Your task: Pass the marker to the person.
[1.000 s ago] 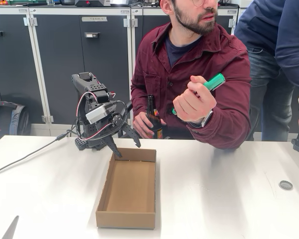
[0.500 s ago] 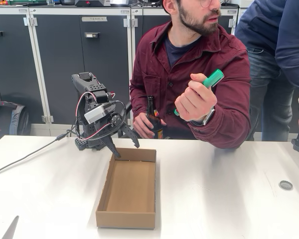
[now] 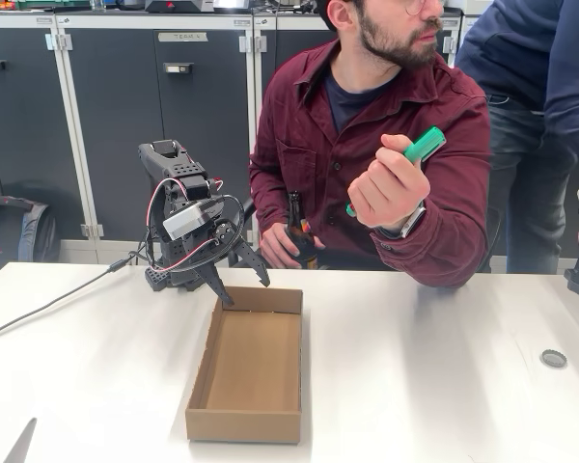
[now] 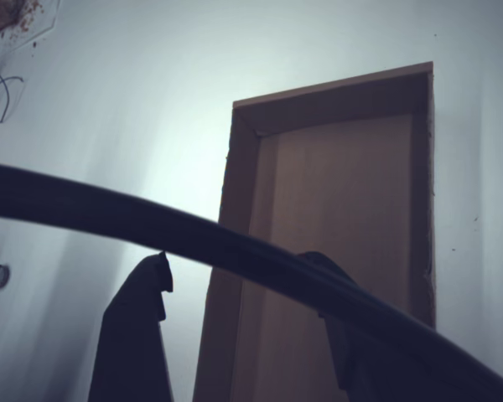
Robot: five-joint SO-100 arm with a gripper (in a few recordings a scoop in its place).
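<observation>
Fixed view first: the white table (image 3: 444, 386) takes up the lower half of the room as I see it, with dark cabinets behind and the person (image 3: 367, 145) in the maroon shirt seated at its far edge. A second figure in navy stands at the right margin. On the table lies an open cardboard box (image 3: 249, 371), long and shallow, with nothing in it. The black arm (image 3: 179, 207) sits folded near the box's far left corner.

As for the job, it looks to me finished or all but finished: the marker (image 3: 413, 156) is already in the person's raised hand (image 3: 386, 188), well apart from the robot. That hand is clenched around the green barrel, cap end angled up and to the right, held at chest height. The person's other hand rests low at the table edge around a brown bottle (image 3: 297, 231). Nothing seems left except perhaps for the arm to settle.

The gripper (image 3: 243, 287) hangs just over the box's far rim, pointing down, its two fingers spread apart with nothing between them. In the wrist view the gripper (image 4: 235, 285) shows the same: dark fingertips parted, one over the table and one over the box floor, with a cable (image 4: 151, 222) sweeping across in front. A small bottle cap (image 3: 553, 358) lies alone at the table's right side.
</observation>
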